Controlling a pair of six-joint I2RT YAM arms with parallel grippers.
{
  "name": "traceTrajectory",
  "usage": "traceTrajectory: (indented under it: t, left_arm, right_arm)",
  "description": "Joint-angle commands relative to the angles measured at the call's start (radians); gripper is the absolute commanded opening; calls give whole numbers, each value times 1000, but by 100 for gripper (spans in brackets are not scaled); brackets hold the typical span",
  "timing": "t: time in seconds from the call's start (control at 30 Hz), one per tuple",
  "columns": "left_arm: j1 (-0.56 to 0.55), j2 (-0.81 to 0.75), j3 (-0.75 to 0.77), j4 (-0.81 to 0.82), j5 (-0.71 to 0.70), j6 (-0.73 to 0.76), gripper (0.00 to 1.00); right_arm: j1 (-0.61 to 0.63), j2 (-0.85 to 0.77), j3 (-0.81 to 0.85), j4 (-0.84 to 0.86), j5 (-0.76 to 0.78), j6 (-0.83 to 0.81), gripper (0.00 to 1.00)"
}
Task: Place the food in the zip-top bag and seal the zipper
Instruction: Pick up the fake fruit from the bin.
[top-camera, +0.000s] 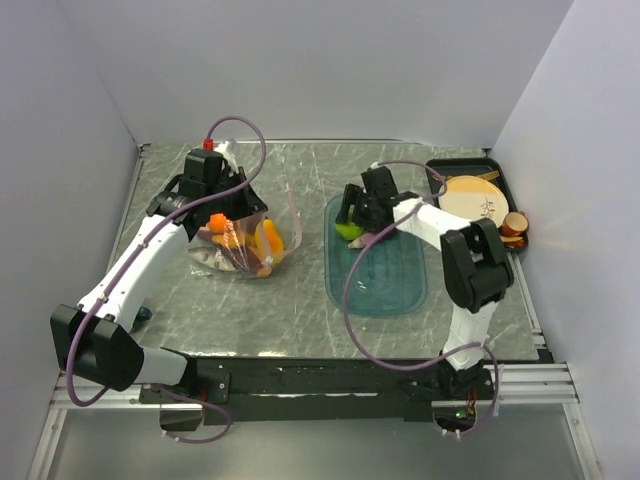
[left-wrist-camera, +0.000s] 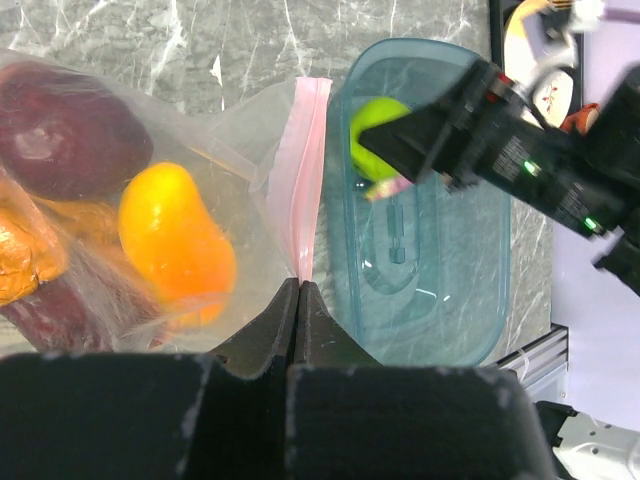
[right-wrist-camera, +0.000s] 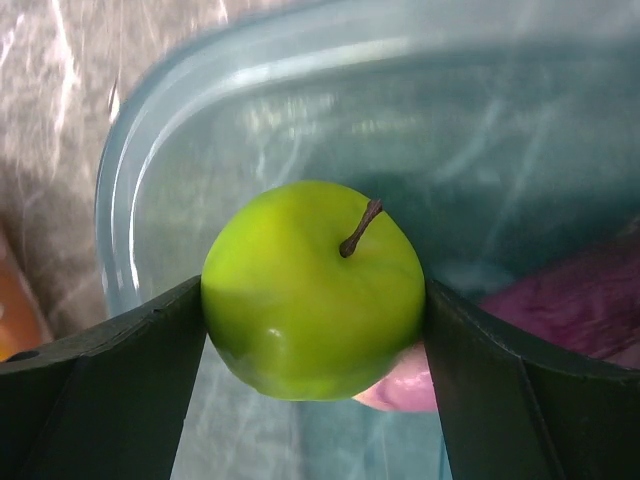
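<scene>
The left jaws pinch together on the pink zipper (left-wrist-camera: 305, 180) of the zip-top bag (top-camera: 282, 220), left of middle. The right jaws clamp the green fruit (right-wrist-camera: 312, 290) over the teal tray (top-camera: 390, 285) at centre.

Grey marbled worktop (top-camera: 300, 310), white walls round it. Teal see-thru tray (top-camera: 395, 290) lies flat, centre-right. Far right corner: black tray (top-camera: 497, 170) w/ beige plate (top-camera: 470, 197), small cups (top-camera: 515, 228) just beside plate.
</scene>
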Motion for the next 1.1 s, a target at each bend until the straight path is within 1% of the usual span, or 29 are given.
traceTrajectory:
  t: [0.0, 0.27, 0.4, 0.53, 0.77, 0.93, 1.0, 1.07]
  left_arm:
    - [-4, -18, 14, 36, 5, 11, 1]
    - [-4, -21, 11, 41, 13, 6, 1]
    - [-6, -17, 17, 42, 16, 6, 1]
    - [-4, -12, 19, 38, 18, 8, 1]
    - [-4, -12, 17, 39, 16, 5, 1]
    - [-4, -8, 30, 39, 25, 6, 1]
    - [-4, -8, 37, 30, 27, 11, 1]
    - [-4, -12, 42, 27, 19, 14, 1]
  right_arm:
    - [-5, -169, -57, 61, 6, 29, 60]
    - [1, -291, -108, 91, -52, 64, 59]
    - [35, -338, -117, 120, -83, 93, 59]
    - [107, -354, -100, 168, -121, 124, 59]
    - [222, -325, -19, 193, -164, 145, 59]
    - [257, -269, 38, 202, -192, 144, 59]
    - [268, -222, 68, 193, -213, 130, 60]
    - [276, -161, 145, 131, -216, 118, 61]
